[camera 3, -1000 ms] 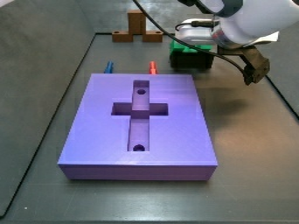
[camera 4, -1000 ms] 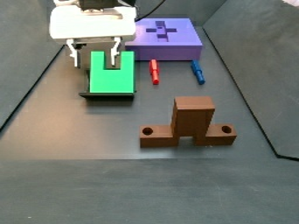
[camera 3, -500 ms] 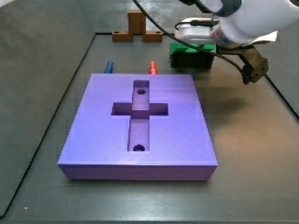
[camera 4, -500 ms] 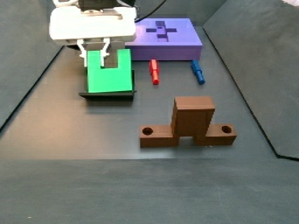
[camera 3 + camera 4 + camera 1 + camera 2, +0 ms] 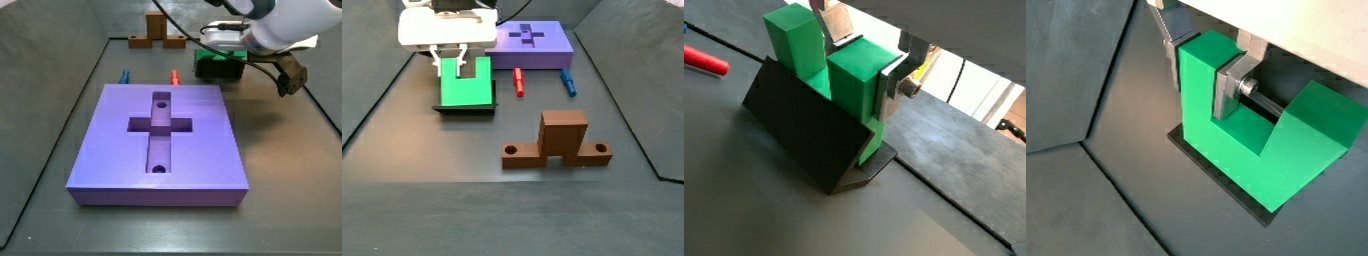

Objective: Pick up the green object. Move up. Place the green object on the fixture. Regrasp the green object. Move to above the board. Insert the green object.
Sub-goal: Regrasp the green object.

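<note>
The green object (image 5: 469, 90), a bright green U-shaped piece, rests on the dark fixture (image 5: 462, 108) at the left of the floor. My gripper (image 5: 457, 62) reaches down onto it from above. In both wrist views the fingers press on both sides of one prong of the green object (image 5: 851, 85) (image 5: 1280, 140), so my gripper (image 5: 865, 62) (image 5: 1200, 70) is shut on it. The fixture's sloped dark body (image 5: 798, 130) lies under the piece. The purple board (image 5: 201, 150) with its cross recess lies apart from them and also shows at the back (image 5: 556, 48).
A brown wooden stand (image 5: 556, 140) stands on the floor in front of the board, and also shows at the back (image 5: 158, 40). A red marker (image 5: 519, 82) and a blue marker (image 5: 568, 82) lie beside the board. The floor's raised edges run along both sides.
The fingers stood wider apart one second ago and have closed onto the green object's prong. The arm has stayed in place, but the piece has shifted slightly.
</note>
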You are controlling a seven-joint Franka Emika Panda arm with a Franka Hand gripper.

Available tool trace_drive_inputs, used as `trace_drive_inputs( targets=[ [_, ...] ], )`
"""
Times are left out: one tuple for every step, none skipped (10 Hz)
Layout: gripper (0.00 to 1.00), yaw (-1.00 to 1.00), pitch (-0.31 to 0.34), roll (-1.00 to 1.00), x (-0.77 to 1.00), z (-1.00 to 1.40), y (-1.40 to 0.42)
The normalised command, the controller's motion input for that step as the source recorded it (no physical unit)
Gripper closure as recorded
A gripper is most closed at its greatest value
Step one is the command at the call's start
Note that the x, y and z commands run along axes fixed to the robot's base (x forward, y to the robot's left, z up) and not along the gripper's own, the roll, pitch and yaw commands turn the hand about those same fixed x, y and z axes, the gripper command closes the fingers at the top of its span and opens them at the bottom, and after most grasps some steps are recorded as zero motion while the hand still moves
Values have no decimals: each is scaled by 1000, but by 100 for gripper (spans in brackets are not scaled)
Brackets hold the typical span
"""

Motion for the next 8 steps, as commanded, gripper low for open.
trace_drive_inputs(
  targets=[
    [100,0,0,0,0,0,0],
    [100,0,0,0,0,0,0],
    [100,0,0,0,0,0,0],
    [100,0,0,0,0,0,0],
    [100,0,0,0,0,0,0],
    [100,0,0,0,0,0,0],
    [100,0,0,0,0,0,0],
    [100,0,0,0,0,0,0]
  ],
)
